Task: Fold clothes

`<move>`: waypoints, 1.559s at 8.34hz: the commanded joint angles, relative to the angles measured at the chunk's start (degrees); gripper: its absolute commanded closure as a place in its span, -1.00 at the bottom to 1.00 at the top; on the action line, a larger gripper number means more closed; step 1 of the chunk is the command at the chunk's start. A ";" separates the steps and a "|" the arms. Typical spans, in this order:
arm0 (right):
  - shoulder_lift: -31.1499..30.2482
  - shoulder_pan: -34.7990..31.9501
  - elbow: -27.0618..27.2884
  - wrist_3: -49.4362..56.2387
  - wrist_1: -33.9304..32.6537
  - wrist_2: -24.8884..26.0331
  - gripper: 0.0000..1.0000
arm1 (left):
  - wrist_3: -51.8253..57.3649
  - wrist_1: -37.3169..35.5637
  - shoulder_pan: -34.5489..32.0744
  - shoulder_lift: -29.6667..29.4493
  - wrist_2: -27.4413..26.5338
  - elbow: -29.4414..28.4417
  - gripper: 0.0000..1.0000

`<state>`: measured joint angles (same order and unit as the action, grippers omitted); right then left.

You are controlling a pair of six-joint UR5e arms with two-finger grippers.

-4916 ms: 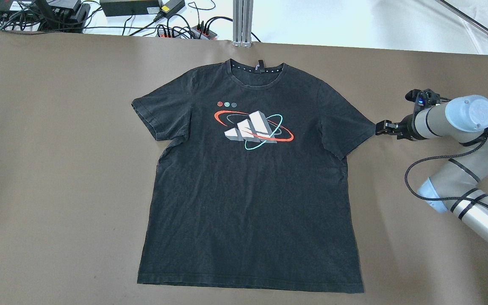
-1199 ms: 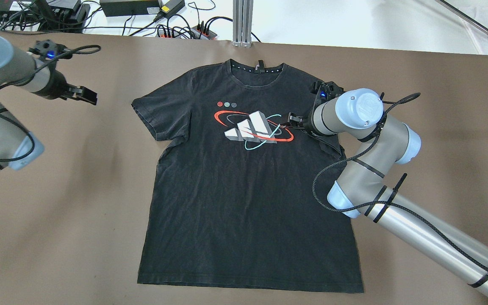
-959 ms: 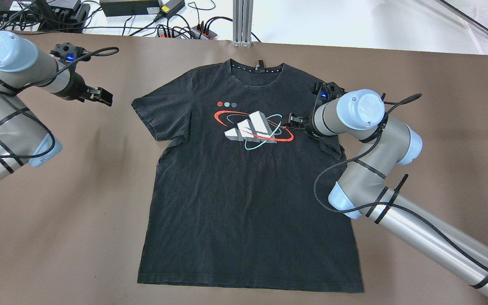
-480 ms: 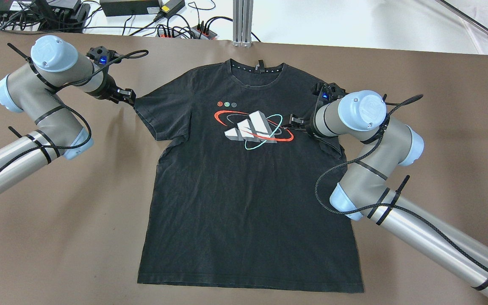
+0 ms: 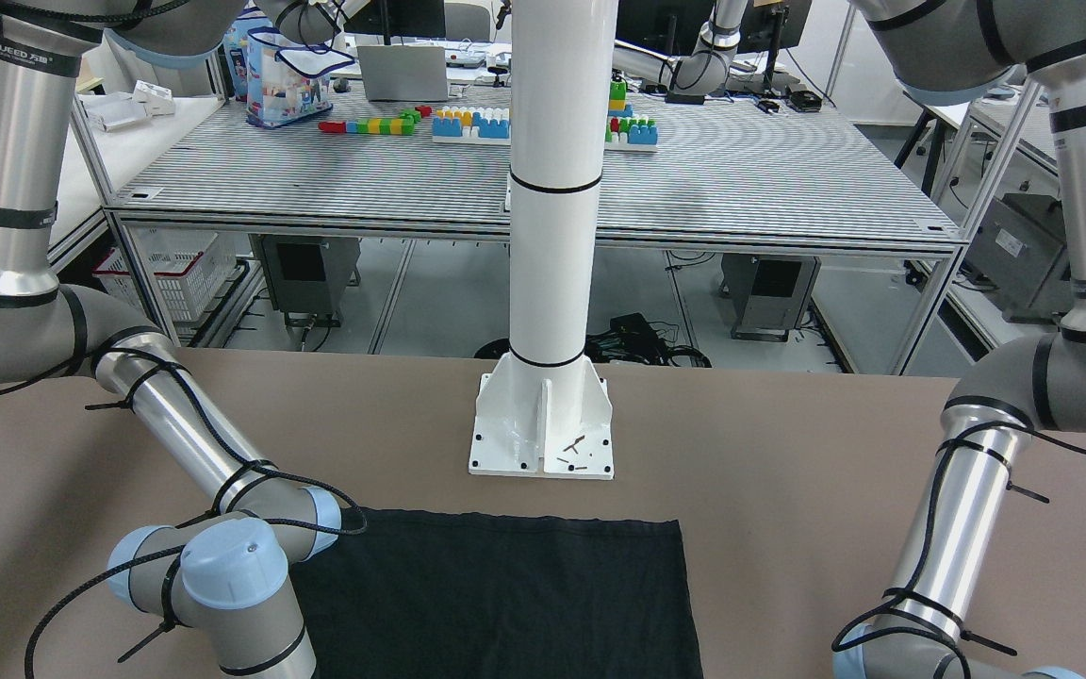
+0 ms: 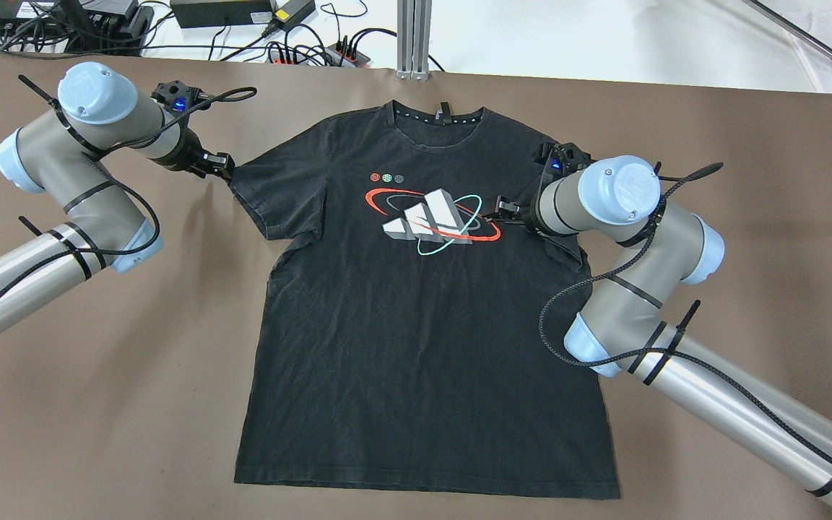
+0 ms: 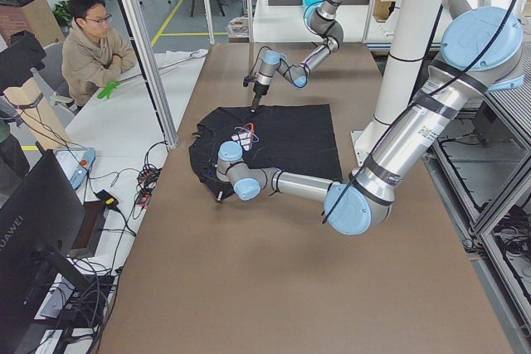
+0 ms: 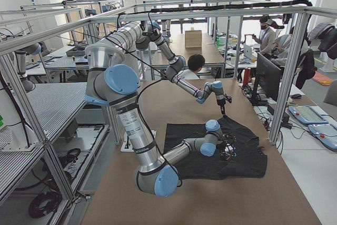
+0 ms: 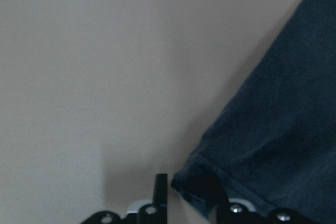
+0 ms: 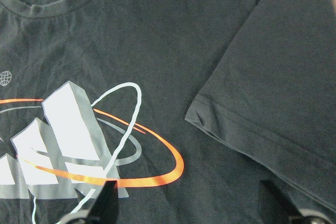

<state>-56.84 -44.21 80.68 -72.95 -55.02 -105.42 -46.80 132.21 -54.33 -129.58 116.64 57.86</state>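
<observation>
A black T-shirt (image 6: 416, 325) with a white, red and teal print lies face up on the brown table (image 6: 98, 361). Its sleeve on the view's right is folded in over the chest (image 10: 273, 77). My right gripper (image 6: 497, 209) hovers over the print beside that sleeve, fingers wide apart and empty in the right wrist view (image 10: 189, 205). My left gripper (image 6: 222, 166) is at the outer corner of the other sleeve (image 6: 271, 195). In the left wrist view (image 9: 189, 192) its jaws stand close together around that corner of the shirt (image 9: 283, 129).
Cables and power strips (image 6: 300, 50) and an aluminium post (image 6: 414, 36) lie beyond the table's far edge. The robot's white pillar base (image 5: 543, 438) stands just behind the shirt hem (image 5: 505, 594). A seated person (image 7: 91, 47) is beyond the far edge.
My left arm came in from the left and reached the sleeve corner. Over the last second my right gripper has stayed over the chest; earlier it brought its sleeve inward.
</observation>
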 commanded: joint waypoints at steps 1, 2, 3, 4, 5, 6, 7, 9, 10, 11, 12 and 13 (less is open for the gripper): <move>-0.12 0.00 0.01 0.00 0.09 -0.05 -0.89 | -0.05 0.68 0.10 -0.58 0.00 -0.82 0.73; -0.12 0.00 0.09 0.00 0.18 0.04 -0.89 | -0.05 0.68 0.02 -0.67 0.08 -0.90 1.00; -0.20 0.00 0.01 0.00 0.18 0.04 -0.89 | 0.47 0.68 0.02 -0.85 0.61 -0.73 1.00; -0.47 0.00 0.01 0.00 0.27 0.04 -0.89 | 0.30 0.68 -0.59 -1.46 0.96 -0.03 1.00; -0.47 0.00 0.01 0.00 0.35 0.04 -0.89 | -1.00 -0.10 -1.12 -1.99 4.53 4.06 1.00; -0.56 0.00 0.01 0.00 0.44 0.04 -0.89 | -4.41 -2.20 -1.74 0.27 7.44 10.63 1.00; -0.56 0.00 0.01 0.00 0.44 0.04 -0.89 | -8.79 -7.18 -0.78 0.99 7.12 16.18 1.00; -0.82 0.00 0.09 0.00 0.53 -0.05 -0.89 | -17.33 -10.73 6.13 -4.52 -0.05 16.59 1.00; -0.91 0.00 0.01 0.00 0.53 -0.05 -0.89 | -19.97 -11.26 8.17 -7.85 -2.35 13.98 1.00; -0.91 0.00 0.01 0.00 0.53 -0.05 -0.89 | -21.57 -11.27 9.41 -11.10 -4.73 10.47 1.00; -0.91 0.00 0.01 0.00 0.44 0.04 -0.89 | -21.67 -11.01 10.03 -12.35 -6.40 8.00 1.00; -0.91 0.00 0.01 0.00 0.44 0.04 -0.89 | -21.41 -10.92 10.04 -12.54 -6.86 7.19 1.00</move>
<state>-57.72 -44.21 80.70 -72.95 -54.53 -105.43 -67.52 121.22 -45.32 -140.04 112.10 68.17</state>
